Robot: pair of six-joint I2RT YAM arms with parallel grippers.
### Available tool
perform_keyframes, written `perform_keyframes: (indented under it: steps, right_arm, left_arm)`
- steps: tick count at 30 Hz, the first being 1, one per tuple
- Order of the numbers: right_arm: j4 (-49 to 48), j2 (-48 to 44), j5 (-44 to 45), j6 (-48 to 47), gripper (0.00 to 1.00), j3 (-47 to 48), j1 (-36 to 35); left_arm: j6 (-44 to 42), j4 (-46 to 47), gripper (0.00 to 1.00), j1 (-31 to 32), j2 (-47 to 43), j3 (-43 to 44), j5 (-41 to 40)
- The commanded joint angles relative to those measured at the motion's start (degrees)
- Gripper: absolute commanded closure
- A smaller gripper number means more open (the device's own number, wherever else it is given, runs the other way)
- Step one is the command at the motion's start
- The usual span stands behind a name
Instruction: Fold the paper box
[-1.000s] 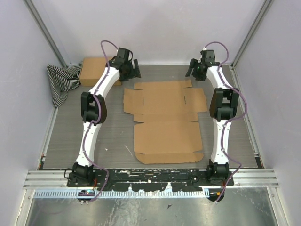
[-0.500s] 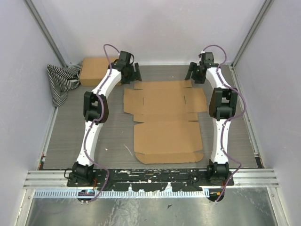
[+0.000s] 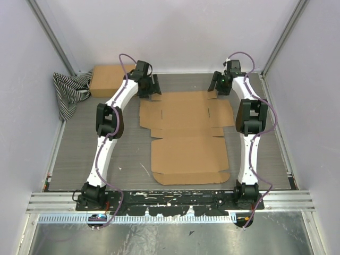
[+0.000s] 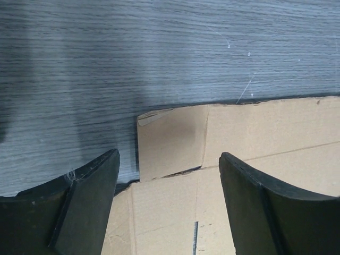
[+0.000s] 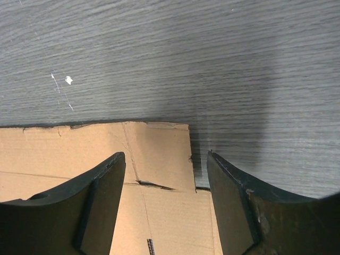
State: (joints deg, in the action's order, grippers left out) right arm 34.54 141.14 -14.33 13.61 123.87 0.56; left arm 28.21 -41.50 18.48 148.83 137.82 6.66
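Note:
The paper box lies flat and unfolded on the grey table, a brown die-cut sheet with flaps and slits. My left gripper is open above its far left corner; that corner flap shows between the black fingers in the left wrist view. My right gripper is open above the far right corner; that corner flap shows between its fingers in the right wrist view. Neither gripper holds anything.
A second, box-shaped brown cardboard box stands at the far left corner, next to a black-and-white striped cloth. Walls close in the table on the left, right and far sides.
Both grippers have moved down toward the sheet's far corners. The sheet has not moved.

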Motion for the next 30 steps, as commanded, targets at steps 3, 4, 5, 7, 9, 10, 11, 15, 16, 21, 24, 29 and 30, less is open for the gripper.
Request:
perform_keyframes:
  steps: [3,4,5,7,9,10,11,15,16,21,24,29,30]
  right_arm:
    - [-0.71,1.25,-4.04,-0.6,0.35,2.03,-0.02]
    - [-0.77,1.24,-4.61,-0.71,0.36,1.97,-0.07]
    - [-0.91,1.12,-5.06,-0.81,0.37,1.79,-0.1]
    - [-1.31,0.58,-5.46,-0.82,0.39,1.1,-0.11]
    - [-1.93,-0.3,-5.69,-0.86,0.41,0.12,-0.12]
    - [-2.13,-0.68,-5.75,-0.78,0.42,-0.35,-0.12]
    - [-2.29,-0.77,-5.75,-0.73,0.43,-0.67,-0.12]
    - [-2.36,-2.05,-6.14,-0.62,0.46,-1.07,-0.19]
    - [-2.36,-2.37,-6.19,-0.55,0.46,-1.09,-0.2]
    - [-2.25,-2.71,-5.99,-0.18,0.5,-0.9,-0.55]
    - [-1.81,-2.87,-5.4,-0.16,0.52,-1.02,-0.88]
    - [-1.58,-4.0,-4.26,-0.23,0.54,-2.13,-1.45]
    - [-1.59,-4.26,-4.1,-0.24,0.55,-2.34,-1.63]
  left_arm:
    - [1.6,1.66,0.2,0.22,1.56,2.51,4.24]
    - [1.63,1.8,0.21,0.36,1.57,2.58,4.51]
    - [1.68,2.04,0.23,0.4,1.56,2.53,4.88]
    - [1.76,2.27,0.25,0.57,1.35,2.42,5.33]
    - [1.68,2.38,0.26,0.68,1.11,2.31,5.47]
    - [1.77,2.44,0.27,0.81,0.91,2.32,5.47]
    - [1.81,2.56,0.28,0.77,0.7,2.17,5.59]
    - [1.96,3.02,0.29,1.07,-0.71,1.7,5.74]
    - [1.94,3.16,0.3,1.24,-1.07,1.64,5.63]
    - [1.48,2.9,0.3,2.26,-1.93,2.1,4.5]
    - [0.86,2.29,0.31,2.77,-2.07,2.63,3.72]
    - [0.27,1.95,0.31,3.35,-2.73,2.69,2.6]
    - [0.15,1.86,0.31,3.46,-2.84,2.64,2.53]
